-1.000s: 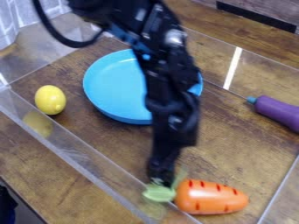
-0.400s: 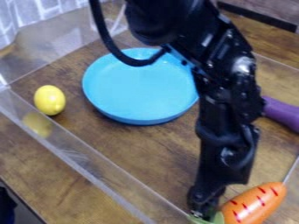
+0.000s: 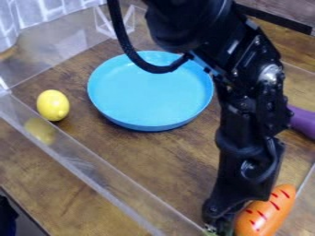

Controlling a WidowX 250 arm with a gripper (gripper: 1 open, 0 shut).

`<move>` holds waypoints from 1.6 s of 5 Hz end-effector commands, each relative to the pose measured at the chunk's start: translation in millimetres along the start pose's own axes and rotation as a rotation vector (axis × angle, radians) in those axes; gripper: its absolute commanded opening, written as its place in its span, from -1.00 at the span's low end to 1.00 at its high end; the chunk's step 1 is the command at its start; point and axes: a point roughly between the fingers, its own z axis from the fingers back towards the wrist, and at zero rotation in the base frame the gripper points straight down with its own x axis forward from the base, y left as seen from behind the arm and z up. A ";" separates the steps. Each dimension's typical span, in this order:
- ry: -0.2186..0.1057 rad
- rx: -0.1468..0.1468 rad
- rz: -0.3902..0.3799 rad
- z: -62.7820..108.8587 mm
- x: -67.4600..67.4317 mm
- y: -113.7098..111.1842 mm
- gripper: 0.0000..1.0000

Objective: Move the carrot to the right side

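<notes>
The orange carrot (image 3: 268,214) lies at the bottom right corner of the camera view. It is tilted, with its tip up and to the right and its green leafy end down beside the arm. My gripper (image 3: 222,214) comes down from the black arm and its tip sits against the carrot's leafy end. The jaws stand open with nothing clearly between them, though the arm hides part of them.
A blue plate (image 3: 135,97) sits in the middle-left of the wooden table, with a yellow lemon (image 3: 52,104) to its left. A purple eggplant (image 3: 304,120) pokes in at the right edge. A clear plastic wall (image 3: 87,164) runs along the front.
The arm has swept to the right along the front of the table. The carrot has gone right with it and turned from lying flat to tilted up.
</notes>
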 end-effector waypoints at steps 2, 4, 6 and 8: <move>0.015 -0.004 0.038 2.6 12.7 8.7 1.00; 0.035 -0.013 0.055 0.5 22.5 -1.5 1.00; 0.053 -0.026 0.054 -0.7 26.8 0.5 1.00; 0.070 -0.036 0.059 -1.5 25.9 13.5 1.00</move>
